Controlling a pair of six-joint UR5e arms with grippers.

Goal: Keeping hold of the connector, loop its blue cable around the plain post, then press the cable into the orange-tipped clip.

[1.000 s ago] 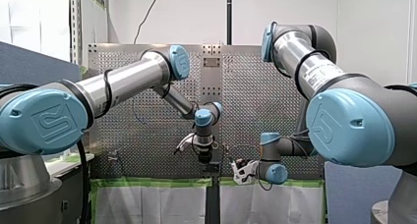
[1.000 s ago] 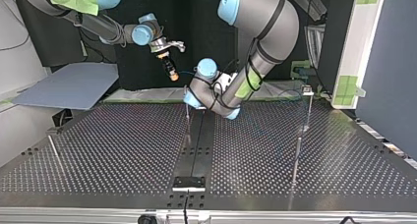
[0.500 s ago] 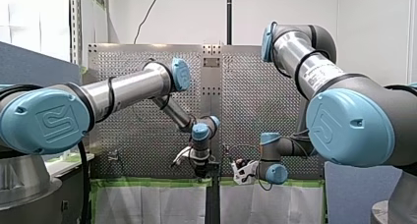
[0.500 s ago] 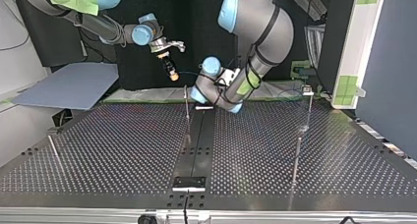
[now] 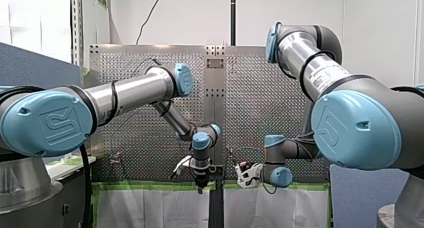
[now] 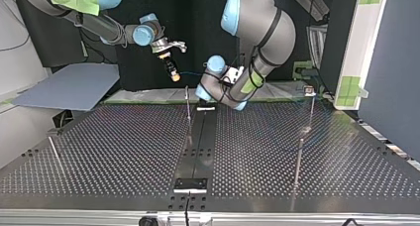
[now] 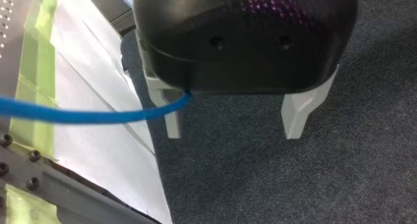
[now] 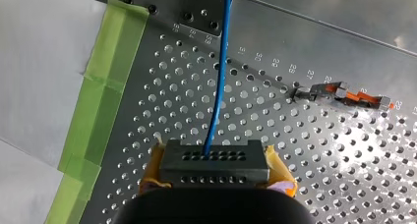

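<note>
In the right wrist view my right gripper (image 8: 216, 179) has its yellow pads shut on a grey connector (image 8: 212, 160). The blue cable (image 8: 219, 81) runs straight ahead from the connector over the perforated table. An orange-tipped clip (image 8: 350, 96) stands ahead and off to one side. In the top view this gripper (image 6: 174, 76) hangs above the table's far edge. My left gripper (image 7: 235, 126) is open, its pale fingers (image 7: 297, 117) over grey carpet. The blue cable (image 7: 88, 116) passes beside one finger, not between the two. In the front view it (image 5: 200, 184) points down at the table's near edge.
Thin upright posts stand on the perforated table (image 6: 124, 151): one (image 6: 188, 107) near the middle at the back, others (image 6: 300, 156) at the top view's right and one (image 6: 54, 154) at its left. Green tape (image 8: 105, 86) lines the table's edge.
My left arm has swung lower in the front view, its gripper dropping past the table's edge; in the top view its wrist drew back. My right arm has stayed still with the connector.
</note>
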